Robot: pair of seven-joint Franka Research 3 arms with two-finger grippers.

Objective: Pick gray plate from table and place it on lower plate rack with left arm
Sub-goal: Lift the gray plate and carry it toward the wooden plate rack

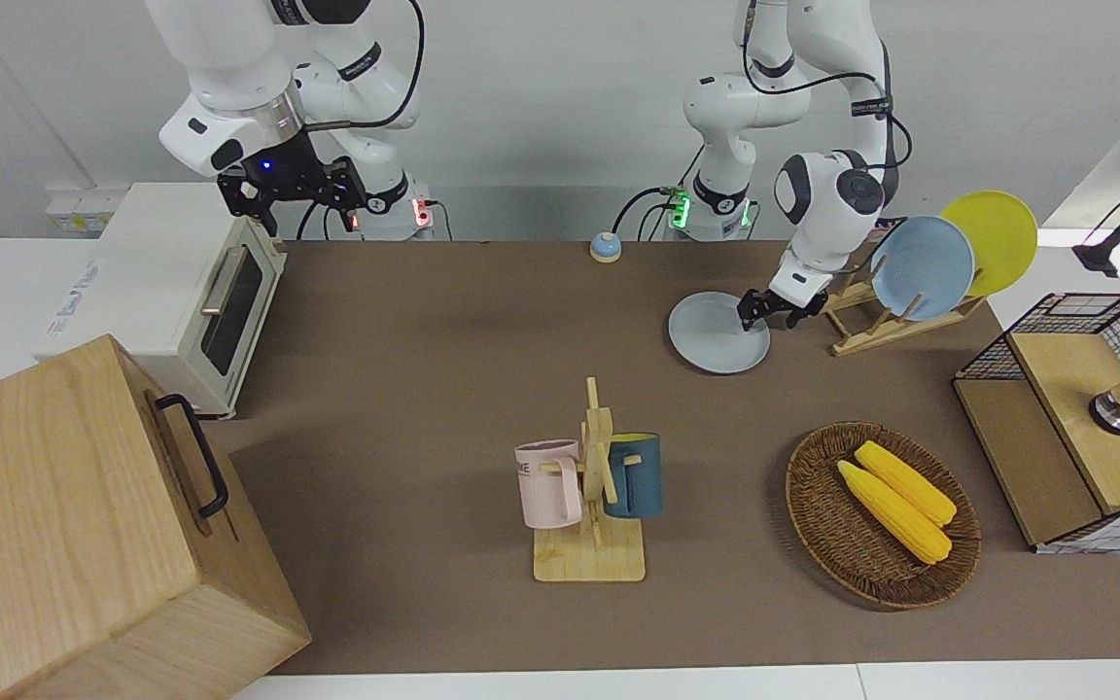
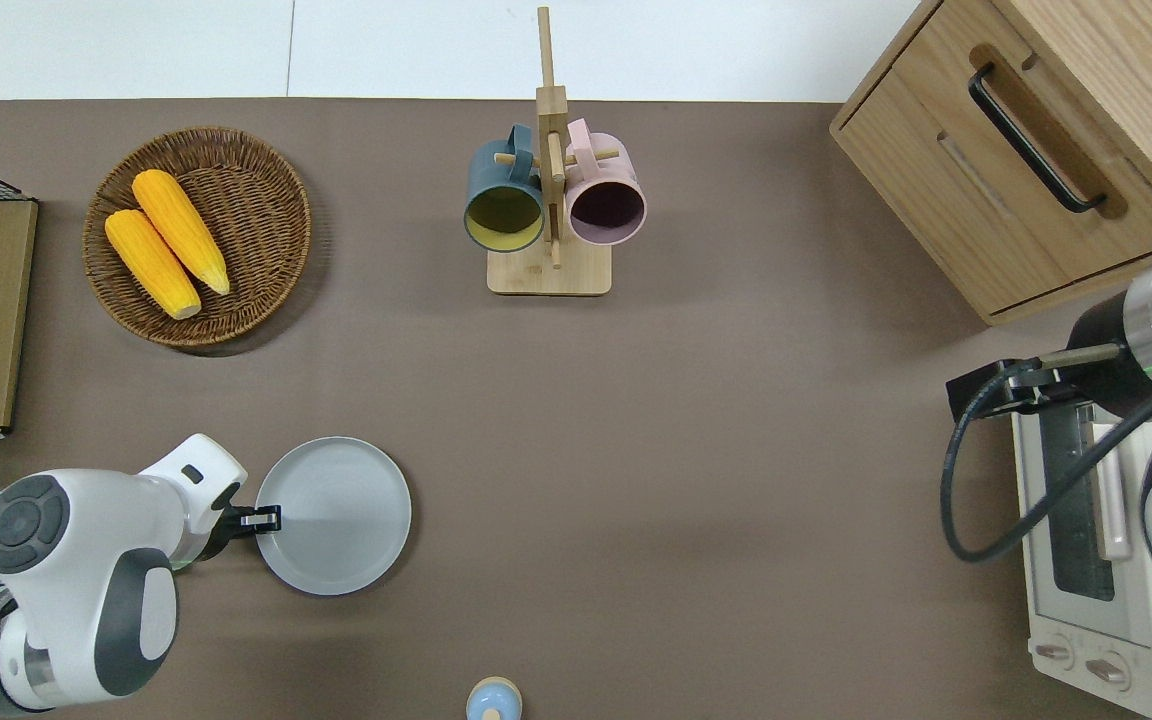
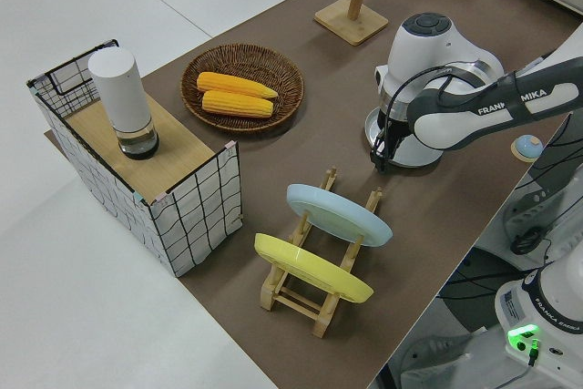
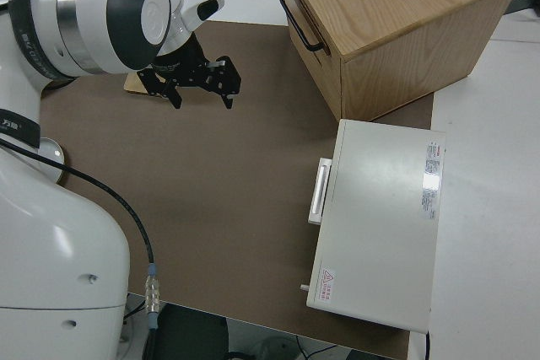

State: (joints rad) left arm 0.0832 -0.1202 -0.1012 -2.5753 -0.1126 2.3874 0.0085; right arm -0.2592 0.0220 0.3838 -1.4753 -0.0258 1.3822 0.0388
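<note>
At the left arm's end of the table [image 2: 636, 420], we log the gray plate [image 2: 336, 515] lying flat. Left gripper [image 2: 264, 518] sits at its rim on the rack-ward edge; grip state unclear. Lower plate rack [image 1: 871, 326] stands just beside. Right arm parked.

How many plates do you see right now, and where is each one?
3. The gray plate lies flat on the table, the left gripper at its rim. The sky-blue plate and yellow plate stand in the plate rack.
</note>
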